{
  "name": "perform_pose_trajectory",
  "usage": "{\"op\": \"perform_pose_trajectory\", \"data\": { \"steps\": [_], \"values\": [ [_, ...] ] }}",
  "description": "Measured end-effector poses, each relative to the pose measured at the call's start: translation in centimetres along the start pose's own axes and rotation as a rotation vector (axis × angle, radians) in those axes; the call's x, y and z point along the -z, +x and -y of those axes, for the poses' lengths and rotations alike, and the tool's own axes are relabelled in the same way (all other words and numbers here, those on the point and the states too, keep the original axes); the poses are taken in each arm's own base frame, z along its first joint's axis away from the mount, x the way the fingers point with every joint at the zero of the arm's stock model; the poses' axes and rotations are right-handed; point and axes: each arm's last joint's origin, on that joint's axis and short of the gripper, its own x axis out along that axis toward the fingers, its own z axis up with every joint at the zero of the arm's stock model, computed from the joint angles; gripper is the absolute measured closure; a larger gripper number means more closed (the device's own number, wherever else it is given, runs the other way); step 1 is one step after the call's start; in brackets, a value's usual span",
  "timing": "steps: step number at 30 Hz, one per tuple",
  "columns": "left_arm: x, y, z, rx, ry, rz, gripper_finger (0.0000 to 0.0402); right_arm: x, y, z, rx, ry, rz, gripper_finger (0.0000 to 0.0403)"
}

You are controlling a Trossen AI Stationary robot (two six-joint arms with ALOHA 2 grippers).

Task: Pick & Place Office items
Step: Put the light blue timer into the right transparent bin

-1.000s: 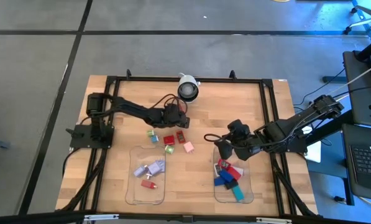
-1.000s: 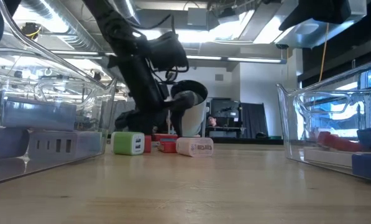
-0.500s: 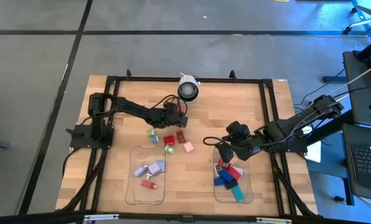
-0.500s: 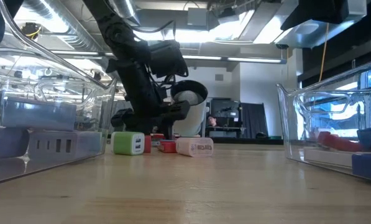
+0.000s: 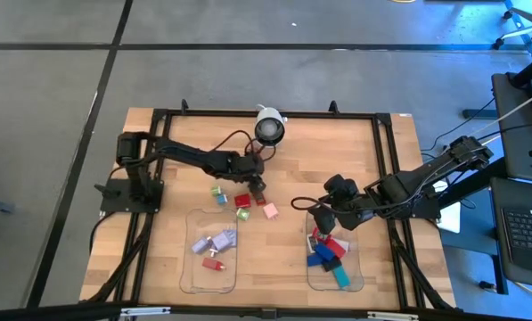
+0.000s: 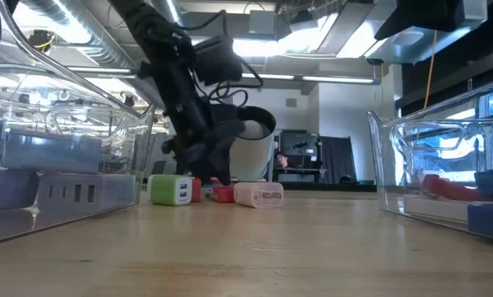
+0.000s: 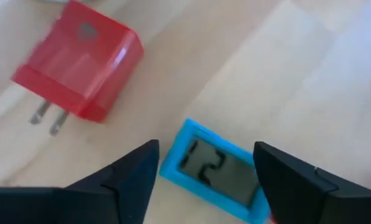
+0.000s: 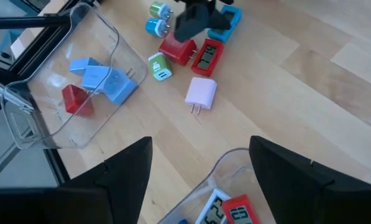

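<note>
While left gripper (image 7: 204, 180) straddles blue clock (image 7: 215, 172), jaws apart, clock's lower edge cut off; right gripper (image 8: 197, 168) open.

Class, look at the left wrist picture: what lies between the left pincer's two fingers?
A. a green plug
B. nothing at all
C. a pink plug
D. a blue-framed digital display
D: the blue-framed digital display lies on the table between the fingers of the open left pincer, with a red plug beside it.
</note>
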Motion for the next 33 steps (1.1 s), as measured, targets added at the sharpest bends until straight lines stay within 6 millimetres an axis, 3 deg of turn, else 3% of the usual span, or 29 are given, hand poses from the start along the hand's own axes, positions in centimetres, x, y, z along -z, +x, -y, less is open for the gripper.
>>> {"op": "perform_pose_trajectory", "data": {
  "steps": [3, 8, 11, 25, 33],
  "values": [
    [-0.1, -1.0, -0.3, 0.038, -0.062, -0.051, 0.0121, 0.0, 0.0, 0.0, 0.002, 0.012, 0.003, 0.013],
    [0.7, -1.0, -0.9, 0.005, -0.524, -0.179, 0.0101, -0.1, 0.0, 0.0, 0.004, 0.023, 0.01, 0.013],
    [0.7, -0.5, -0.8, 0.006, -0.682, -0.196, 0.0101, -0.2, 0.1, 0.1, 0.008, 0.027, 0.012, 0.013],
    [-0.1, 0.0, 0.1, 0.074, -0.934, -0.103, 0.0101, -0.3, 0.2, 0.1, -0.006, -0.028, -0.03, 0.013],
    [0.3, 1.2, 0.6, 0.069, -0.968, -0.098, 0.0101, -0.3, 0.2, 0.2, -0.005, -0.052, -0.034, 0.013]
  ]
}}
